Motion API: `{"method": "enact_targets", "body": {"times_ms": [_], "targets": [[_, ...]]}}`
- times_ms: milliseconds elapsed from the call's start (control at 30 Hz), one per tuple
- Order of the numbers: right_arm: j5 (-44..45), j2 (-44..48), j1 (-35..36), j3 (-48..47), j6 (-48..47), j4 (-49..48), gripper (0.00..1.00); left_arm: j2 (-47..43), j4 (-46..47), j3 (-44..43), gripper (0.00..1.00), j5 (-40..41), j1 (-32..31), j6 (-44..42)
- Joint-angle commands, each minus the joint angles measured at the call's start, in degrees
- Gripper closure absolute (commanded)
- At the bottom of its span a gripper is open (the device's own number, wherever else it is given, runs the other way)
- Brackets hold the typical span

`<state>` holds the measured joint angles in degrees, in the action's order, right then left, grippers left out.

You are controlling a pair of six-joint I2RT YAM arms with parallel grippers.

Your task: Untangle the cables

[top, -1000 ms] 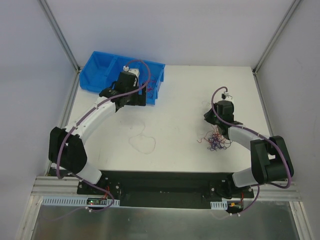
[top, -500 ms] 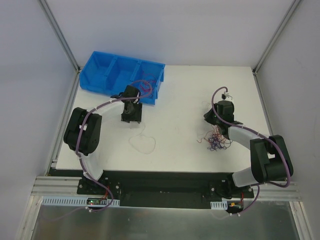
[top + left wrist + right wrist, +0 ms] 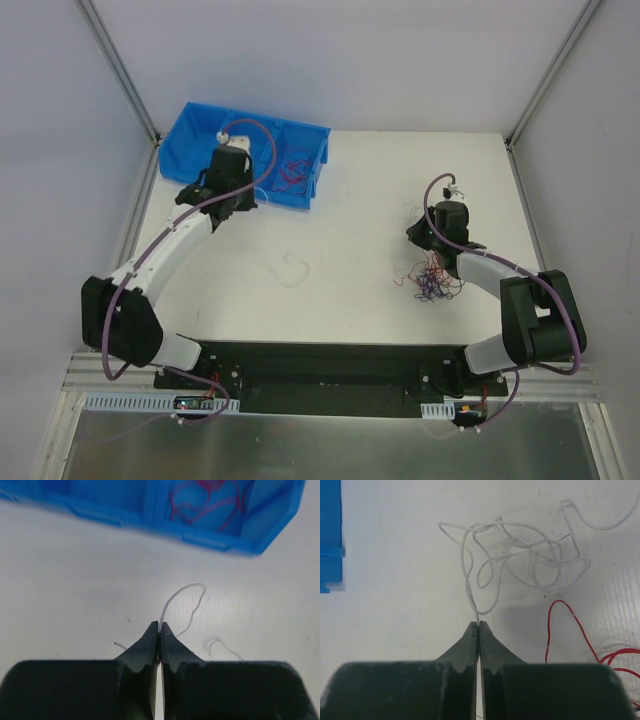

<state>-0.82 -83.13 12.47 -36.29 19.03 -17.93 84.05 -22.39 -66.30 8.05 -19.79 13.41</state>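
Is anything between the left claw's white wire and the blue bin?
Nothing visible. The left gripper pinches the white wire, and only table lies before the blue bin, whose front wall it must clear.

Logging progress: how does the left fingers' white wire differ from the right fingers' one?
Left wire: one loose arc; right wire: a tangle of loops. Left wire is near the blue bin; right wire, beside a red wire. Both white, each pinched in shut fingers.
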Motion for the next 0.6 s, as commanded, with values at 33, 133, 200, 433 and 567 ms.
{"method": "enact_targets", "body": {"times_ms": [33, 133, 200, 433, 567], "targets": [[-1.03, -0.28, -0.52, -1.24, 0.57, -3.25, 0.99, -6.53, 5.15, -11.99, 1.0, 15.57, 1.24, -6.8], [-1.03, -0.45, -0.52, -1.24, 0.66, -3.25, 0.99, -4.87, 9.19, -18.14, 1.0, 19.45, 3.09, -8.75], [-1.2, -0.71, -0.43, -1.41, 0.66, -3.25, 0.99, -3.55, 12.01, -21.74, 1.0, 19.81, 4.49, -8.84], [-2.43, -2.12, -0.52, -2.55, 0.57, -3.16, 0.99, 5.58, 17.29, -37.38, 1.0, 17.18, 7.31, -8.22], [-2.96, -2.65, -0.61, -2.99, 0.49, -3.16, 0.99, 11.12, 19.48, -46.62, 1.0, 15.94, 7.57, -10.5]]}}
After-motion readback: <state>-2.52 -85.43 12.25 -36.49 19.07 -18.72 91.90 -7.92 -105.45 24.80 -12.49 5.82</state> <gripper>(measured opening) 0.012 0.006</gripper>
